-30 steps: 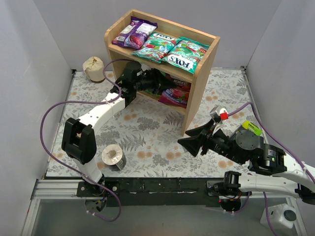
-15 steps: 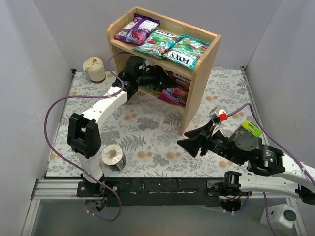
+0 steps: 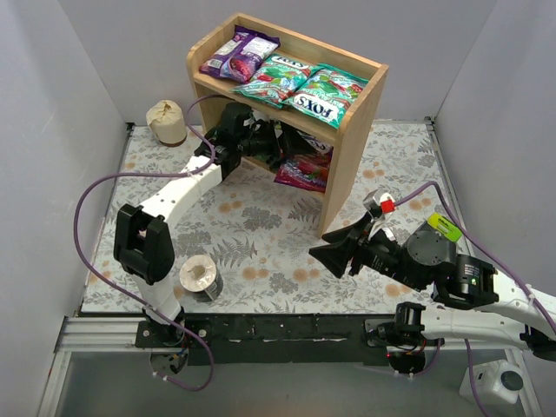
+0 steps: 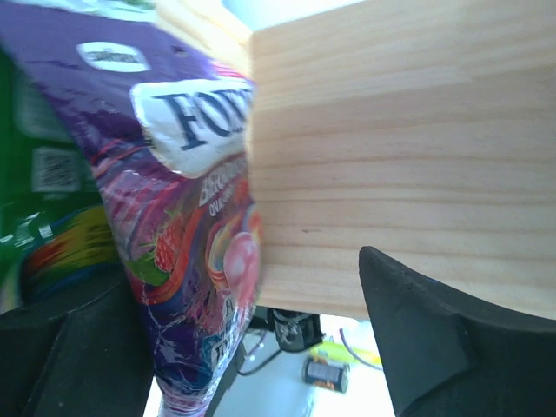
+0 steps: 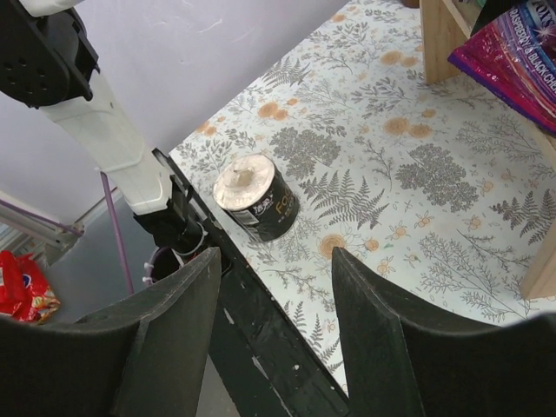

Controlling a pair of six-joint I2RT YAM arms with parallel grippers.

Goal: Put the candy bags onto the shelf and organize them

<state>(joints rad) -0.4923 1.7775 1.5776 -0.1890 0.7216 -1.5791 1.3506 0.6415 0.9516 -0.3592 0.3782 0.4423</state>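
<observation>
Left pincer spread wide inside the shelf's lower tier, upper centre; magenta bag between fingers, unclamped. Right pincer fingers apart, nothing held, over desk edge.

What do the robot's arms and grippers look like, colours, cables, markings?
The left arm has white links and black joints; the right arm is mostly black and grey with a white link. A purple cable trails along each. The right arm carries a lime-green label and a small red cap. The left gripper and right gripper have matte black wedge-shaped fingers.
</observation>
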